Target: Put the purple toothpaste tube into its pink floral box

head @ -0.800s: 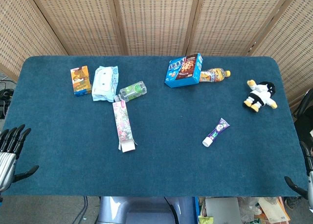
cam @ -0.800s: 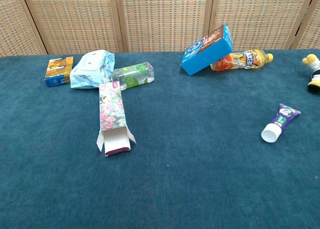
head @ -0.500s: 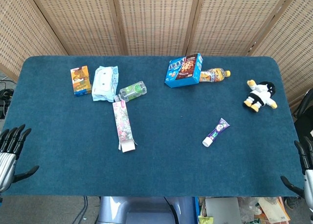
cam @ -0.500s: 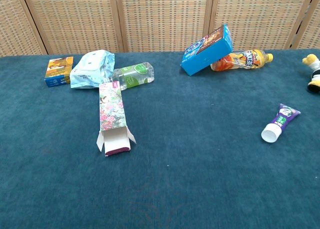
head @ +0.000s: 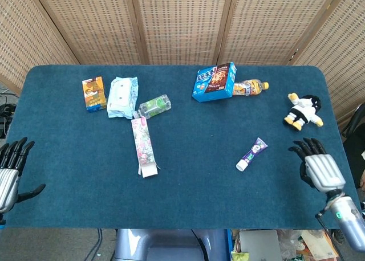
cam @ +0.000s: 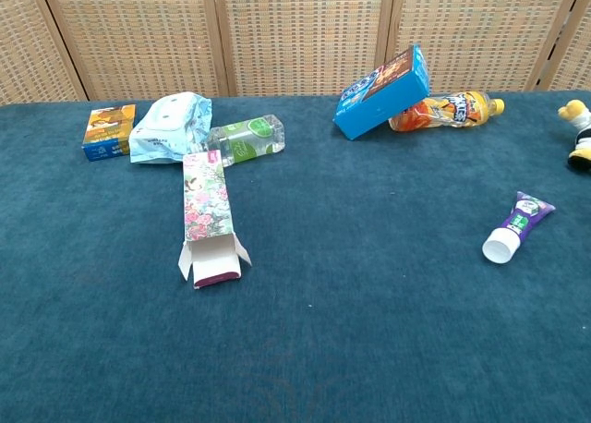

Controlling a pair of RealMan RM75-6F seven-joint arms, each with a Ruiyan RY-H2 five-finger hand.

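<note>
The purple toothpaste tube (head: 251,154) (cam: 517,226) lies on the blue cloth right of centre, its white cap toward the near edge. The pink floral box (head: 143,146) (cam: 207,217) lies flat left of centre with its flaps open at the near end. My right hand (head: 317,167) hovers over the table's right side, fingers partly curled and empty, a short way right of the tube. My left hand (head: 10,174) hangs at the near left edge, fingers apart, holding nothing. Neither hand shows in the chest view.
At the back left lie an orange box (head: 93,93), a wipes pack (head: 121,97) and a clear bottle (head: 153,106). A blue biscuit box (head: 214,82) leans on an orange drink bottle (head: 250,88) at the back. A plush toy (head: 304,110) sits far right.
My right hand has come up from the near right corner onto the table toward the tube. The left hand has shifted slightly. The objects lie where they were.
</note>
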